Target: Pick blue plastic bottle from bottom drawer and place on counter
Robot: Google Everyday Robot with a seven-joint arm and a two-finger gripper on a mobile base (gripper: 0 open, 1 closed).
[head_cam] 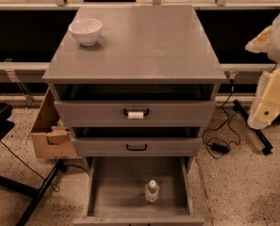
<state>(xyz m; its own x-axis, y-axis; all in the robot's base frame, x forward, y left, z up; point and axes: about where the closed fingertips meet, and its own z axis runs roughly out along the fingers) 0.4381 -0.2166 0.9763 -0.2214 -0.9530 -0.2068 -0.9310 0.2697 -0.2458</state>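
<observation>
The blue plastic bottle (152, 191) stands upright in the open bottom drawer (111, 192), right of its middle and toward the front. It is clear, with a white cap and a pale label. The counter (144, 41) is the grey top of the cabinet, well above the drawer. My gripper (271, 86) shows as white and yellowish parts at the right edge of the view. It is level with the upper drawers, far from the bottle, and holds nothing that I can see.
A white bowl (86, 31) sits at the counter's back left. The two upper drawers with black handles (136, 112) are slightly open. A cardboard box (50, 131) leans left of the cabinet. A black cable and adapter (218, 147) lie on the floor at the right, and black stand legs (36, 192) at the left.
</observation>
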